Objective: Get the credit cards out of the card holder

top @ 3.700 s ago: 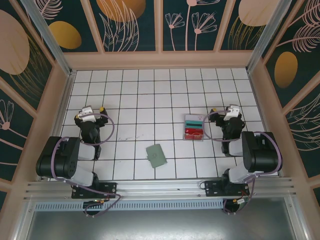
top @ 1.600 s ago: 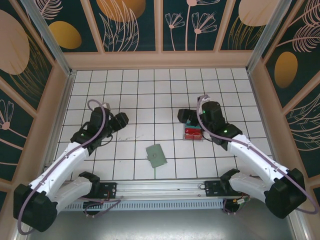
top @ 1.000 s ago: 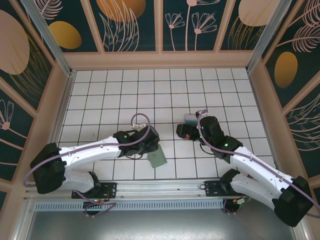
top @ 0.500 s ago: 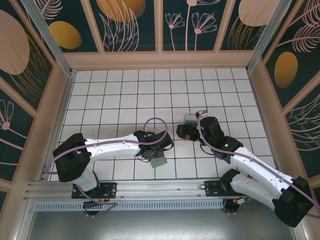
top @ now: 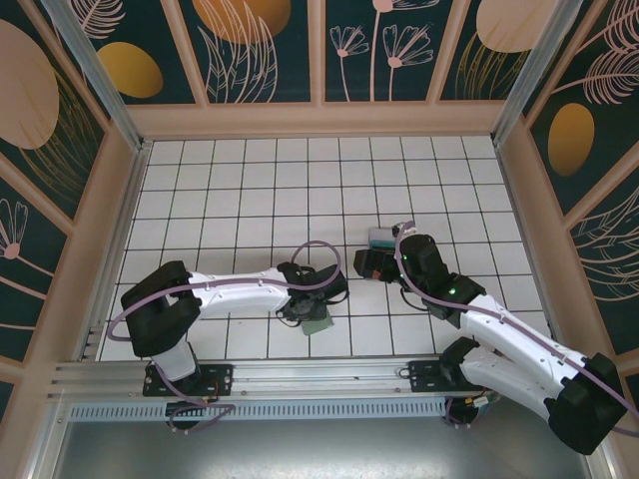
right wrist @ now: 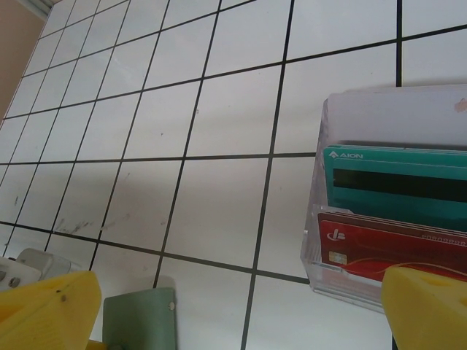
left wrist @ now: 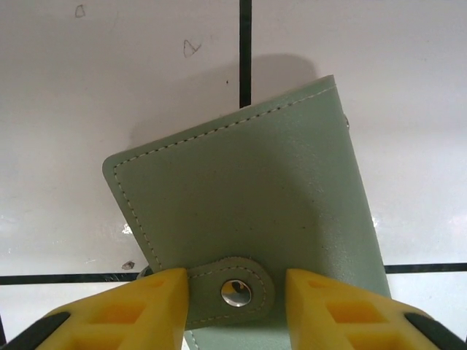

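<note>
The card holder (left wrist: 241, 197) is a sage-green wallet lying flat and snapped shut near the front middle of the tiles (top: 320, 322); its corner also shows in the right wrist view (right wrist: 139, 321). Any credit cards inside it are hidden. My left gripper (left wrist: 235, 293) stands over its left edge, yellow fingers (left wrist: 157, 302) closed in on either side of the snap tab. My right gripper (right wrist: 237, 321) hovers open and empty to the wallet's right (top: 367, 264). Teal (right wrist: 394, 186) and red credit cards (right wrist: 394, 244) stand in a clear stand.
The clear plastic stand (right wrist: 315, 219) sits right of centre (top: 383, 238), just behind the right gripper. Wooden walls (top: 319, 118) with patterned panels close in the tiled floor on three sides. A metal rail (top: 319, 379) runs along the near edge.
The left arm swung right and down onto the wallet, and its jaws narrowed around the snap tab. The right arm has hardly moved over the last second.
</note>
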Available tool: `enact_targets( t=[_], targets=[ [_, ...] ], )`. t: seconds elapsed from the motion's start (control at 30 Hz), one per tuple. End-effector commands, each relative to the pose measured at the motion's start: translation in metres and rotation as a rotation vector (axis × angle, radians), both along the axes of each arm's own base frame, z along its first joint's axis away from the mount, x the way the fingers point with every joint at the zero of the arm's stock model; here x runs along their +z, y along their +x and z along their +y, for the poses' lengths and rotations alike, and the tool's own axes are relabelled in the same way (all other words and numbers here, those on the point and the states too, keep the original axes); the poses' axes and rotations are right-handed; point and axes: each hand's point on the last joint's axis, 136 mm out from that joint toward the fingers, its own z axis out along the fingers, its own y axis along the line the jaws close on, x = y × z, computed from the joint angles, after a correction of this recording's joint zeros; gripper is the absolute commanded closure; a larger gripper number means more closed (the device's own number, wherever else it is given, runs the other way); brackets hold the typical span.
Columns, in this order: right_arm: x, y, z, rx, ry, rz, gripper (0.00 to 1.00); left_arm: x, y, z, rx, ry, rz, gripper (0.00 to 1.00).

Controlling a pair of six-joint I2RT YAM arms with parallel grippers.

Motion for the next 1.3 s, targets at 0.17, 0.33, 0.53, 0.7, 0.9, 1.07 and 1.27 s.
enact_targets(
  t=[0.17, 0.33, 0.53, 0.7, 0.9, 1.07, 1.27],
  targets=[
    [-0.004, -0.008, 0.007, 0.041, 0.020, 0.021, 0.01, -0.003, -0.006, 0.007, -0.021, 0.029, 0.008, 0.93],
    [-0.008, -0.016, 0.032, 0.144, 0.049, 0.057, 0.08, 0.006, 0.001, 0.010, -0.013, 0.022, -0.037, 1.00],
    [-0.015, -0.028, 0.065, 0.287, 0.127, 0.132, 0.40, 0.023, 0.010, 0.006, 0.010, -0.048, -0.111, 1.00],
    [-0.033, -0.036, 0.082, 0.345, 0.177, 0.224, 0.51, 0.028, 0.010, 0.012, 0.027, -0.090, -0.144, 1.00],
    [-0.048, -0.049, 0.100, 0.430, 0.254, 0.320, 0.50, 0.034, 0.012, 0.009, 0.018, -0.147, -0.176, 1.00],
    [-0.065, -0.057, 0.113, 0.478, 0.301, 0.414, 0.46, 0.036, 0.012, 0.006, 0.003, -0.167, -0.184, 1.00],
    [-0.071, -0.062, 0.128, 0.523, 0.314, 0.453, 0.45, 0.040, 0.013, 0.001, -0.005, -0.196, -0.192, 1.00]
  ],
)
